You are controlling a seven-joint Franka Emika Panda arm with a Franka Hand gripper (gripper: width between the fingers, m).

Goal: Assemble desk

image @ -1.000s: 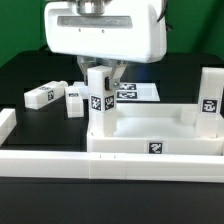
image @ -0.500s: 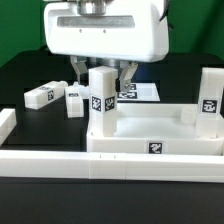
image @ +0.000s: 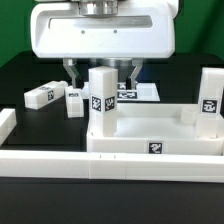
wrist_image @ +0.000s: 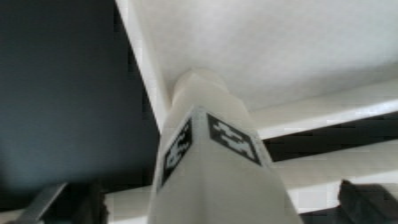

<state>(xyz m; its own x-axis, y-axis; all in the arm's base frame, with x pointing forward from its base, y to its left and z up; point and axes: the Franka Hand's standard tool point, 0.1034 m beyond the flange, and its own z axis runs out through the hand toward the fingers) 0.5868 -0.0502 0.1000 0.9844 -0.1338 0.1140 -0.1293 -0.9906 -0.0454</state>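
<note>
We see the desk top (image: pixel 130 145) lying flat in the front part of the exterior view, with its open, tray-like side up. Its long axis goes from the exterior view's left to the exterior view's right, and its front wall with one square tag faces the camera.

At its near corner on the exterior view's left one leg (image: pixel 100 100) stands upright. The long axis of this leg is vertical, and its tagged face looks toward the camera. In the wrist view the same leg (wrist_image: pixel 214 150) runs away from the camera toward the white desk top, and we see tags on two of its sides. A second leg (image: pixel 208 98) stands upright in the same way at the corner on the exterior view's right.

The gripper (image: pixel 102 80) hangs over the first leg, and its jaws are wide apart. The two fingers (image: pixel 72 74) stand one on each side of the top of the leg with a gap on both sides, so they do not clamp it.

Two loose legs (image: pixel 42 95) lie flat on the black table (image: pixel 25 65) behind the desk top, on the exterior view's left, close to each other. The marker board (image: pixel 142 92) lies flat behind the gripper. A long white border bar (image: pixel 60 166) lies just in front of the desk top.
</note>
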